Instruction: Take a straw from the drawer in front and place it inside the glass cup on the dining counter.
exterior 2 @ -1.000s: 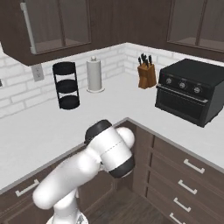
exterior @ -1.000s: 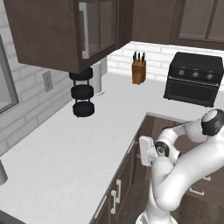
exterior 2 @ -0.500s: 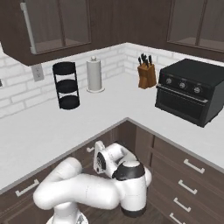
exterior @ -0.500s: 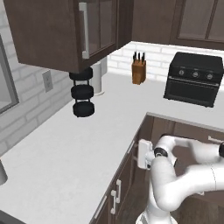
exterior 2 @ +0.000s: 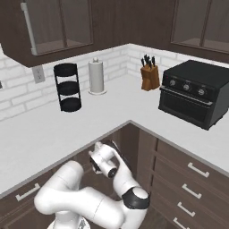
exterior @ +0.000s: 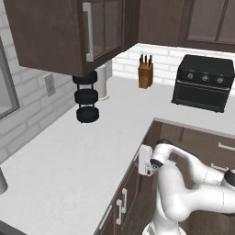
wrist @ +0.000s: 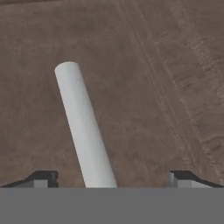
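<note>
Arm lowered to drawer [wrist: 144, 87], gripper [wrist: 111, 177] wide open around handle [wrist: 83, 127].

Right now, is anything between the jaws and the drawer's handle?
Nothing visible is. In the hand view the silver bar handle of the drawer runs up between the open jaws, with only the bare brown wood of the drawer front behind it. I cannot tell whether they touch it.

I stood in a home kitchen: white brick wall [exterior 2: 112, 60], dark cabinets [exterior: 64, 34], knife block [exterior 2: 150, 74], countertop oven [exterior 2: 197, 91], paper-towel roll [exterior 2: 96, 76].
</note>
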### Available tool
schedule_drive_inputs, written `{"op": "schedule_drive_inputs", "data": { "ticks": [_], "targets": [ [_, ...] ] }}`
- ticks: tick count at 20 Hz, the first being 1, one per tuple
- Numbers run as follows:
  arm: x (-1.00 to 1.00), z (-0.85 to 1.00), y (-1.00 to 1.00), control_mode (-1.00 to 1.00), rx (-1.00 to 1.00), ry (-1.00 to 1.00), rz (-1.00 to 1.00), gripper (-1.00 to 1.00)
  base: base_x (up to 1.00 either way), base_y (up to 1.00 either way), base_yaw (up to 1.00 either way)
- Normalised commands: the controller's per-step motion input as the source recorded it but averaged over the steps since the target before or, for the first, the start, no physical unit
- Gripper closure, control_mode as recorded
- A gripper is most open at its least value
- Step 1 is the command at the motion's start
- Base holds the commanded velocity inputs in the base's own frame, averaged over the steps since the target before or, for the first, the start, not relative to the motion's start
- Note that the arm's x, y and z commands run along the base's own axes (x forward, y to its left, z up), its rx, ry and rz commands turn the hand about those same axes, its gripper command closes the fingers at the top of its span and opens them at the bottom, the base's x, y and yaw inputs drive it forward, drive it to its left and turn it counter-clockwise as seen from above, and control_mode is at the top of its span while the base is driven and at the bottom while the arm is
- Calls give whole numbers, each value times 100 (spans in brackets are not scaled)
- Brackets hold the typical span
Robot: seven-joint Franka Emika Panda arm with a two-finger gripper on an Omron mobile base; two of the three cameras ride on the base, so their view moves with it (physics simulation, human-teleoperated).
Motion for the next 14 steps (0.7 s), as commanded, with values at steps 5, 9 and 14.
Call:
{"op": "schedule_drive_inputs", "data": {
  "ticks": [5,9,14],
  "targets": [
    [18,-22,0,-100,0,5,0,-100,0,0,0],
    [19,-24,0,-100,0,2,0,100,0,0,0],
    [14,-19,-4,-100,1,0,0,100,0,0,0]
  ]
}}
